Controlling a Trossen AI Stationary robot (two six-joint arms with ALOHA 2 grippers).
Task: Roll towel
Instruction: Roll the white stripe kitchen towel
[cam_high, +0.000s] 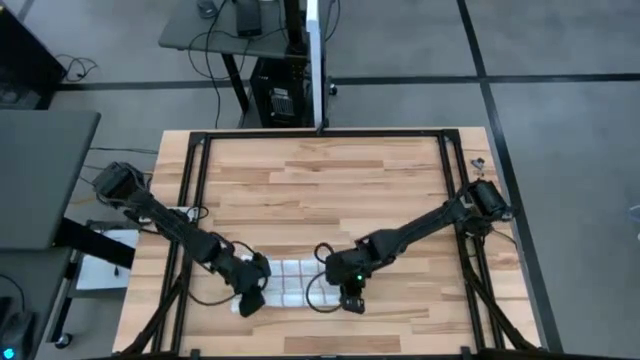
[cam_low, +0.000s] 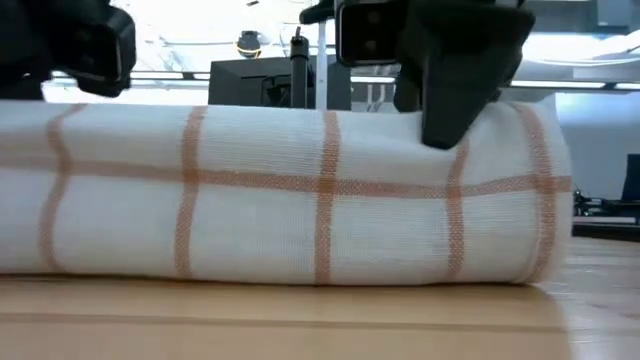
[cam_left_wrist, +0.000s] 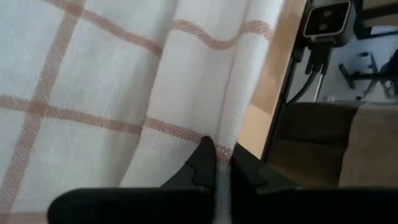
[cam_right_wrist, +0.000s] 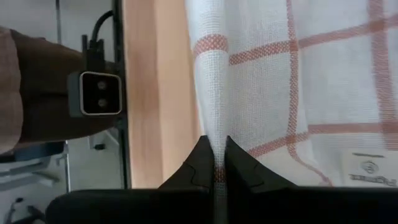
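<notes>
Table (cam_high: 330, 180): pale wooden planks within a black frame. The high view alone shows its whole top, both arms reaching in from the side edges and meeting near the front edge. The low view shows only a strip of wood under the cloth.

Towel (cam_high: 295, 283): white cloth with a grid of thin reddish-brown lines, lying at the front middle of the table between the two pincers. In the high view it reads as a short, narrow band. The low view (cam_low: 290, 200) shows what the overhead cannot: the cloth stands as a thick rounded bundle, its front face curving down to the wood. A small printed label shows in the right wrist view only, on the cloth well away from the fingertips.

Left pincer (cam_high: 250, 298): at the left end of the towel. The left wrist view (cam_left_wrist: 216, 163) shows its two dark fingertips clenched on a raised fold of the cloth, with the table's edge just beyond.

Right pincer (cam_high: 352, 298): at the right end of the towel. The right wrist view (cam_right_wrist: 213, 158) shows its fingertips pinched tight on a ridge of the cloth, bare wood alongside. In the low view a dark finger presses into the top of the bundle near one end.
</notes>
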